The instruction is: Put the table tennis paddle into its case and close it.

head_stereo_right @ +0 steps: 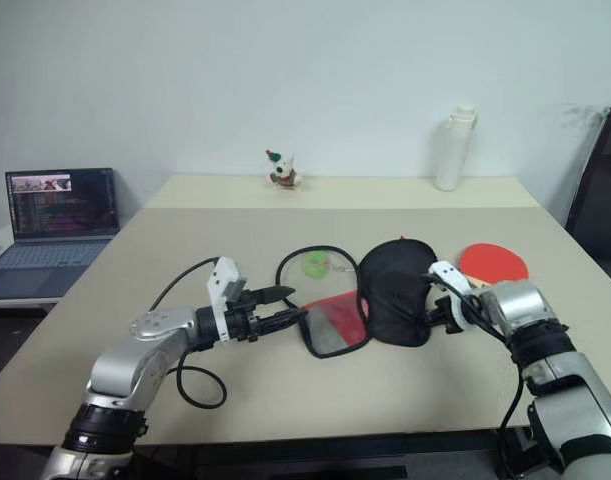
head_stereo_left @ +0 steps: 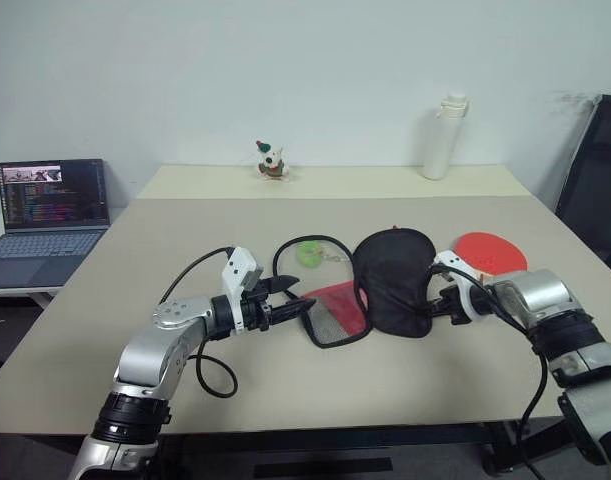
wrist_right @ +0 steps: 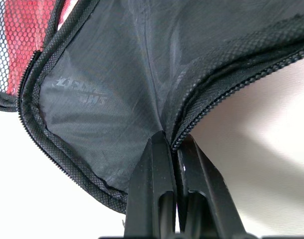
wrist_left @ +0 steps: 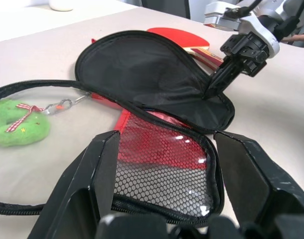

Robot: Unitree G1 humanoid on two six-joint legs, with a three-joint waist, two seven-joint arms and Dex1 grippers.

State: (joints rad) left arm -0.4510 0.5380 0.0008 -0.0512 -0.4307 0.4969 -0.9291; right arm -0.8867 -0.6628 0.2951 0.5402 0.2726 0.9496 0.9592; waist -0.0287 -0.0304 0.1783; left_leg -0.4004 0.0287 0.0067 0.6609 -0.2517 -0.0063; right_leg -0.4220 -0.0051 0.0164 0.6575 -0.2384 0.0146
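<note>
The case lies opened near the middle of the table. Its black fabric half bulges upward, and the mesh half with the red panel lies flat to its left. My right gripper is shut on the zipper rim of the black half, at that half's right edge. My left gripper is open, its fingers spread on either side of the mesh half's near end. The table tennis paddle lies red face up behind my right gripper, its handle partly hidden by the gripper.
A green plush keyring lies inside the black zipper rim of the mesh half, at its back. A white bottle and a small toy figure stand at the far edge. A laptop sits left; a black chair stands right.
</note>
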